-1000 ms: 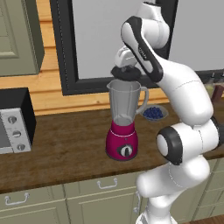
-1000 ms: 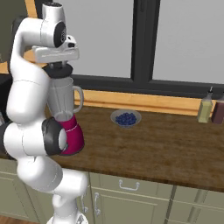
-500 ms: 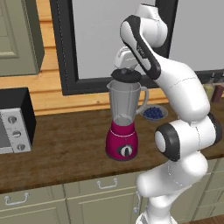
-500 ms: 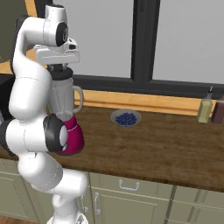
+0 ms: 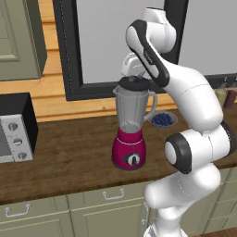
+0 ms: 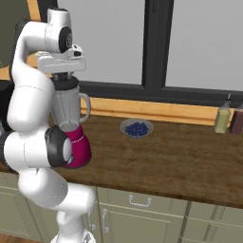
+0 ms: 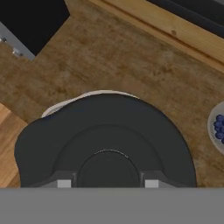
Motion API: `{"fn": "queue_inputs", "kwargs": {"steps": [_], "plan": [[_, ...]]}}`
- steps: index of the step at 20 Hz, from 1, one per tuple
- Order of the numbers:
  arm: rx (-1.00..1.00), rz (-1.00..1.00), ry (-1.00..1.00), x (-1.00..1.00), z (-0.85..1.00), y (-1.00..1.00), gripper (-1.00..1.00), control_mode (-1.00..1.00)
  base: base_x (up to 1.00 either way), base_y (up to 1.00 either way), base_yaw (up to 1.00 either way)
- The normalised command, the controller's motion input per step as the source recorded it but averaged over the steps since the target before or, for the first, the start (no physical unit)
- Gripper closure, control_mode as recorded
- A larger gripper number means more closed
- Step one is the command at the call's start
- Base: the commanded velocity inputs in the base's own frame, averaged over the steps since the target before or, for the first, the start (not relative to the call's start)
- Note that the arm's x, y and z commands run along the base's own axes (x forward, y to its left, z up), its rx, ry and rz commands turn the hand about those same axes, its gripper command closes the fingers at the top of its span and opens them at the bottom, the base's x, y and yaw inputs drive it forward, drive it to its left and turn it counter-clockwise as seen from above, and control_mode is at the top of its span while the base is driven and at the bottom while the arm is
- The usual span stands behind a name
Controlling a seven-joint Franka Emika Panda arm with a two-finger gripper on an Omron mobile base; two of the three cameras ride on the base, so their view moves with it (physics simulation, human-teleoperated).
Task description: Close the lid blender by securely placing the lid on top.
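The blender stands on the wooden counter, magenta base with a black dial below, tall translucent grey jar with its side handle above. The black lid is held just above the jar's rim. My gripper comes straight down onto it from above. Seen from the right base, the lid lies just under the gripper, over the jar. Looking along the hand, the lid covers the jar mouth. The gripper is shut on the lid, one fingertip on each side of its raised centre.
A bowl of blue berries lies on the counter right of the blender, also as the bowl. A grey microwave stands at the left. Two bottles stand at the far right by the window ledge.
The hand has sunk slightly with the lid, bringing it down close above the jar rim. The blender and the rest of the scene have not moved.
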Motion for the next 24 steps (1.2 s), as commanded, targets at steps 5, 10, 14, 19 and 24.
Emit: {"fn": "queue_inputs", "kwargs": {"steps": [5,10,14,19,24], "plan": [[-0.01,0.0,0.0,-0.22,-0.05,0.01,1.0,-1.0,0.0,0.0,0.0],[0.0,0.0,-0.01,-0.01,-0.07,0.1,1.0,-1.0,0.0,0.0,0.0],[-0.01,-0.01,-0.02,0.0,-0.06,0.18,1.0,-1.0,0.0,0.0,0.0],[-0.05,0.0,-0.02,0.0,-0.12,0.11,1.0,-1.0,0.0,0.0,0.0],[-0.12,0.0,-0.03,0.0,-0.16,0.0,1.0,-1.0,0.0,0.0,0.0]]}}
